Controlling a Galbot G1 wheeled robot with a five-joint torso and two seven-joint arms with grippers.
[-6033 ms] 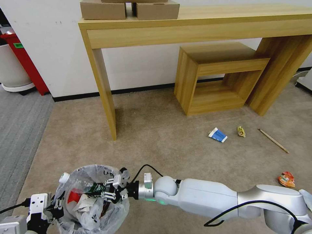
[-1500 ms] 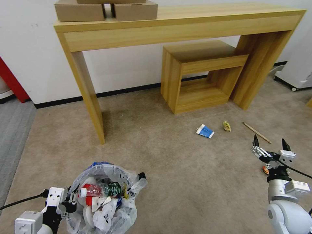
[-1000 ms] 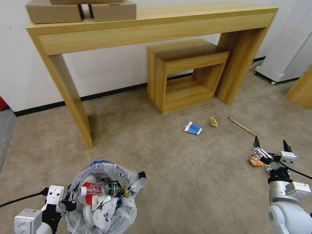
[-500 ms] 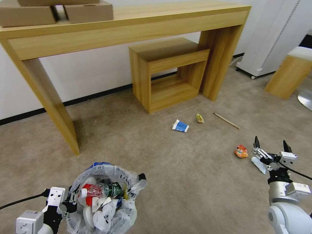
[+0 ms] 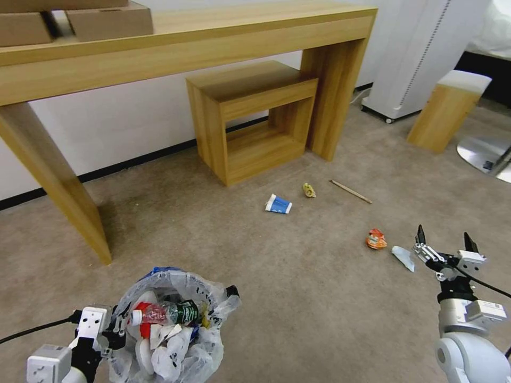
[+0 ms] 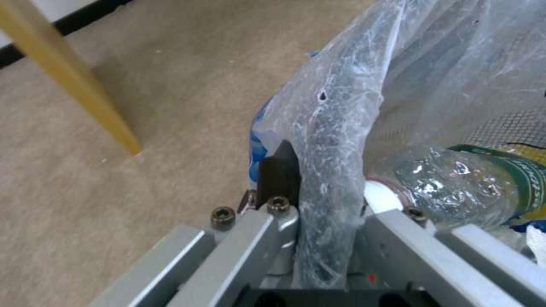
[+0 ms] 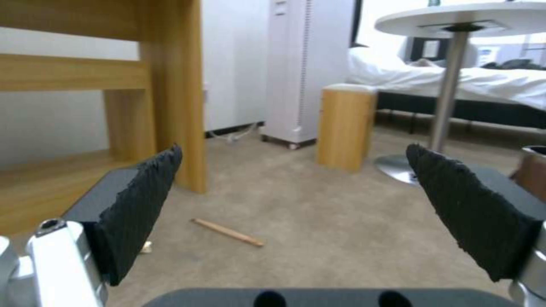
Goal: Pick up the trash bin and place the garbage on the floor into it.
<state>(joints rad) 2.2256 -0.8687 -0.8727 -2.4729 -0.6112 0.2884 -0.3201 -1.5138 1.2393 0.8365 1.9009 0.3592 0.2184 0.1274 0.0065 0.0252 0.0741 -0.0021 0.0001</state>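
The trash bin (image 5: 175, 324), lined with a crinkly clear bag and full of litter, hangs at the lower left with my left gripper (image 5: 109, 332) shut on its rim (image 6: 327, 179). A green-label bottle (image 5: 170, 312) lies on top inside it. On the beige floor (image 5: 298, 298) lies garbage: a blue-white carton (image 5: 279, 204), a yellow scrap (image 5: 308, 190), a wooden stick (image 5: 350, 191), an orange wrapper (image 5: 376, 239) and a pale scrap (image 5: 404, 257). My right gripper (image 5: 445, 240) stands open, raised at the lower right beside the pale scrap. The stick (image 7: 227, 232) lies ahead of it.
A long wooden console table (image 5: 181, 37) with cardboard boxes (image 5: 109, 20) stands against the wall, a smaller wooden cube table (image 5: 250, 119) under it. A white appliance (image 5: 420, 53), a wooden block (image 5: 447, 109) and a round metal table base (image 5: 487, 154) stand at the right.
The whole view has swung to the right, so furniture and litter slid left in the picture. The right arm left the bin six seconds ago and now stands raised and open. The left still holds the bin.
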